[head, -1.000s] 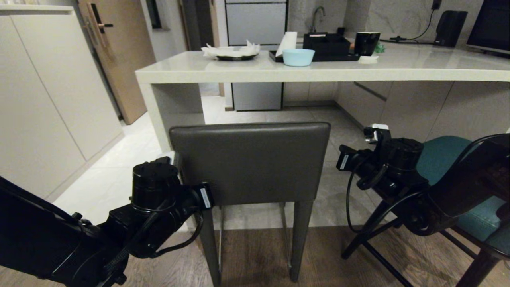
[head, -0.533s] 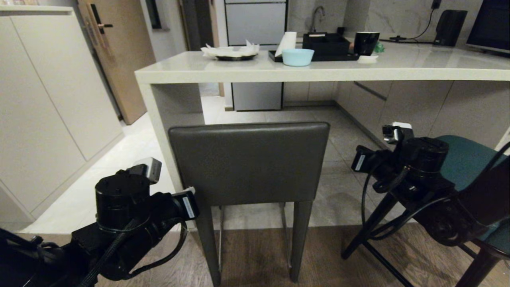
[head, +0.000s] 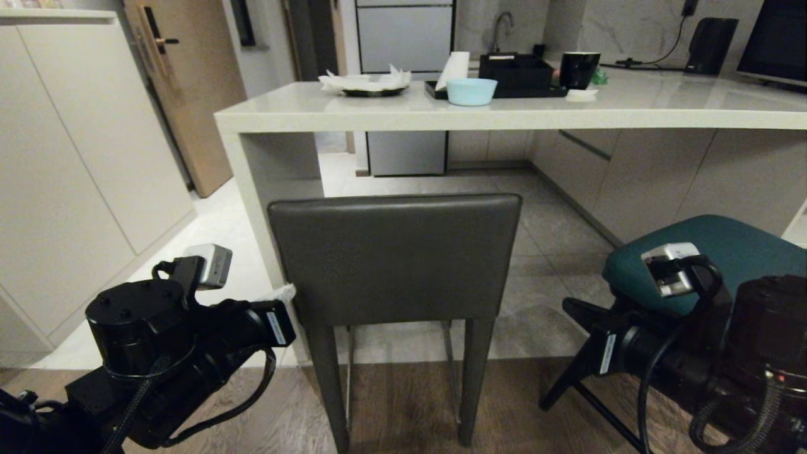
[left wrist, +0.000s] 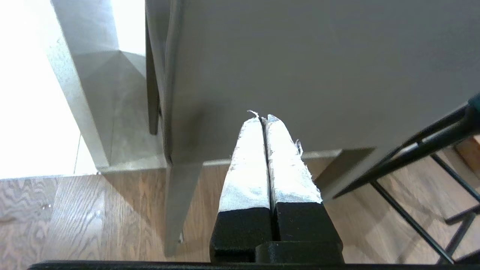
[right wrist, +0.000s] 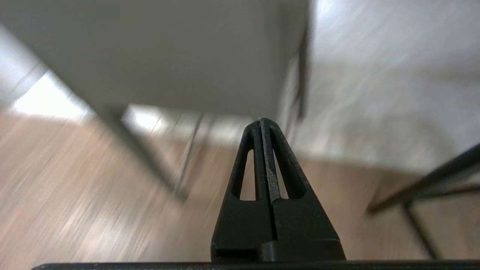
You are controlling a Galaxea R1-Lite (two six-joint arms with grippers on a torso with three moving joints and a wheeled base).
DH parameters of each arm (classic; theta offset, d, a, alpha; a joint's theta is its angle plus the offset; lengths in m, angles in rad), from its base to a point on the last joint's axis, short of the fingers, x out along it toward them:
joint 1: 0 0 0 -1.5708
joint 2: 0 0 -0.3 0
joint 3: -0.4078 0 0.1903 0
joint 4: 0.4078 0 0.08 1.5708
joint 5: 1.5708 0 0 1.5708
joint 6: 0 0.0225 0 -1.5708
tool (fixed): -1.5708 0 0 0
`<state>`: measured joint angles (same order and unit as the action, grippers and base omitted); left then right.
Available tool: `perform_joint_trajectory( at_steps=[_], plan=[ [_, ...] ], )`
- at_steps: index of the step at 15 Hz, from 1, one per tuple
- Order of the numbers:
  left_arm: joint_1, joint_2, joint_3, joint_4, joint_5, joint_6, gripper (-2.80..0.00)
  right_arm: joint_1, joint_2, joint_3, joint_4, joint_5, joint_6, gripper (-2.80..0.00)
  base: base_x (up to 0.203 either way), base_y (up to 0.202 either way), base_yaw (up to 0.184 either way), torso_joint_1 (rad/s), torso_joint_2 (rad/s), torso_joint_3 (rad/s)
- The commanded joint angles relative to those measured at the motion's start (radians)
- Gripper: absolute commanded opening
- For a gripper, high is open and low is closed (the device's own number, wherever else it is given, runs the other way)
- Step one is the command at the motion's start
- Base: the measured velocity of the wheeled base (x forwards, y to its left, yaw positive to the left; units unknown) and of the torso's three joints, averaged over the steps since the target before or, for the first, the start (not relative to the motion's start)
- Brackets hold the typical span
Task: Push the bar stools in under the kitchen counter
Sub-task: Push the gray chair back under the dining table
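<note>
Ahead, the kitchen counter [head: 504, 116] spans the room with the grey bar stool [head: 394, 258] standing before its slab end and the teal stool [head: 712, 252] to the right, while the left gripper [left wrist: 264, 120] and right gripper [right wrist: 262, 123] flank the grey stool, jaws pressed together.

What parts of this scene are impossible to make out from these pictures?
- Grey stool: its seat, head view, hidden behind its own backrest.
- Teal stool: its back, head view, hidden by the right arm and cut off at the edge.
- Left hand: whether its tips touch the grey backrest, left wrist view, too close to tell.
- Floor and stool legs, right wrist view: blurred.
</note>
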<state>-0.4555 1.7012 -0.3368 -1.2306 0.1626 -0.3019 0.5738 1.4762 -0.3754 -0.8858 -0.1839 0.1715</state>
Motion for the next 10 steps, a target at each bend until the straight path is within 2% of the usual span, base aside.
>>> perform_joint_trajectory(
  at_steps=[1, 5, 10],
  plan=[
    [0.011, 0.039, -0.022, -0.007, 0.000, 0.000, -2.80, 0.057, -0.031, -0.046, 0.049, 0.002, 0.005, -2.80, 0.000, 0.000, 0.000, 0.000, 0.00, 0.000],
    [0.021, 0.096, -0.062, -0.007, 0.000, 0.043, -2.80, 0.072, 0.171, -0.182, 0.045, -0.003, 0.002, -2.80, 0.000, 0.000, 0.000, 0.000, 0.00, 0.000],
    [0.017, 0.141, -0.142, -0.007, 0.000, 0.063, -2.80, 0.021, 0.356, -0.322, -0.006, -0.070, 0.004, -2.80, 0.000, 0.000, 0.000, 0.000, 0.00, 0.000]
  ],
)
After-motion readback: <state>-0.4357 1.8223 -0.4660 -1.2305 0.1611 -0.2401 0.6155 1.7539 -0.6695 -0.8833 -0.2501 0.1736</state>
